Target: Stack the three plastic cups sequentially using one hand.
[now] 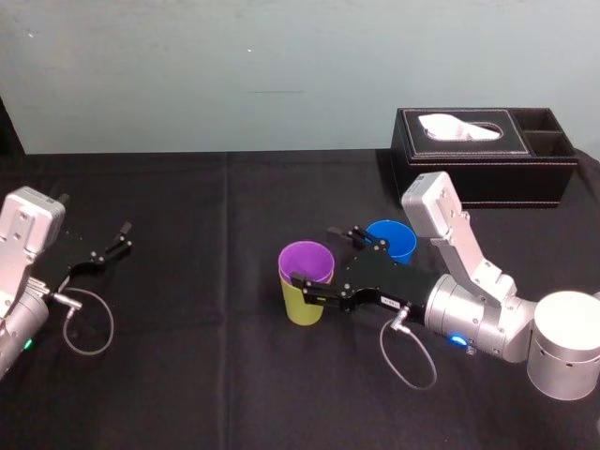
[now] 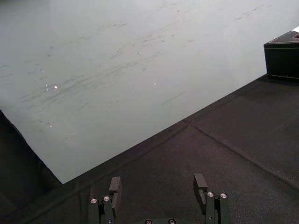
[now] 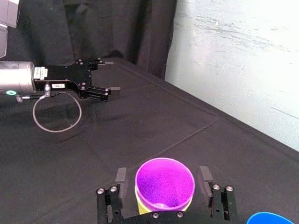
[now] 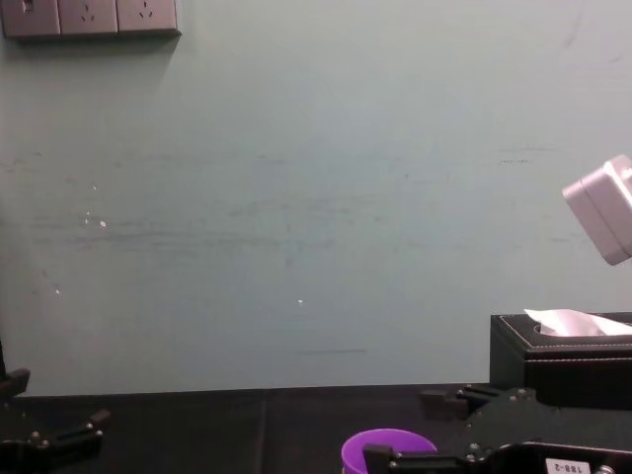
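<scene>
The right end effector point(image 1: 314, 256) sat mid-frame, spread wide around the purple cup point(image 1: 307, 262) nested in the yellow-green cup point(image 1: 302, 307), clamping neither. The blue cup point(image 1: 391, 239) stood just upper right. The left end effector point(image 1: 117, 241) lay open and empty at far left.

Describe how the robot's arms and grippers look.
The left arm and right arm are silver-grey tubes, each carrying a pale boxy module. The left gripper and right gripper are black, with thin jointed fingers, silver screws and a small white label. A grey cable loops beside each wrist.
</scene>
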You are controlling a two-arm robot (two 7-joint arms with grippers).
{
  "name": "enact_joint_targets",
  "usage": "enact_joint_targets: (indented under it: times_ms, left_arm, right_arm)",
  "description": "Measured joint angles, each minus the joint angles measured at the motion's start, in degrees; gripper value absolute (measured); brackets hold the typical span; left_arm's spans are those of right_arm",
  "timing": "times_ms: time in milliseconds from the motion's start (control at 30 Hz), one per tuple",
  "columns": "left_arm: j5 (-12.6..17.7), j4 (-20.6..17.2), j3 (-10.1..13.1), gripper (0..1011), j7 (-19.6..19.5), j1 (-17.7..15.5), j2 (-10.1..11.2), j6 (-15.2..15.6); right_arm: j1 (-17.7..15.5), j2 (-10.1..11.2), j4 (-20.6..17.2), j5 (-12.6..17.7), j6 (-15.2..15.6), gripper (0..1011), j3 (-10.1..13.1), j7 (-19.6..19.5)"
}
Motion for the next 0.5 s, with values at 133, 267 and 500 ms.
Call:
enact_joint_targets:
  times_ms: [133, 267, 500]
  left_arm:
    - [0.0, 0.0, 0.0, 1010, 0.0, 0.0, 0.0, 0.0]
    - [0.0, 0.0, 0.0, 1010, 0.0, 0.0, 0.0, 0.0]
    - [0.0, 0.0, 0.0, 1010, 0.0, 0.0, 0.0, 0.0]
  right_arm:
    - [0.0, 0.0, 0.0, 0.0, 0.0, 1004, 0.0, 0.0]
    - [0.0, 0.0, 0.0, 0.0, 0.0, 1004, 0.0, 0.0]
    - [0.0, 0.0, -0.1, 0.0, 0.0, 1004, 0.0, 0.0]
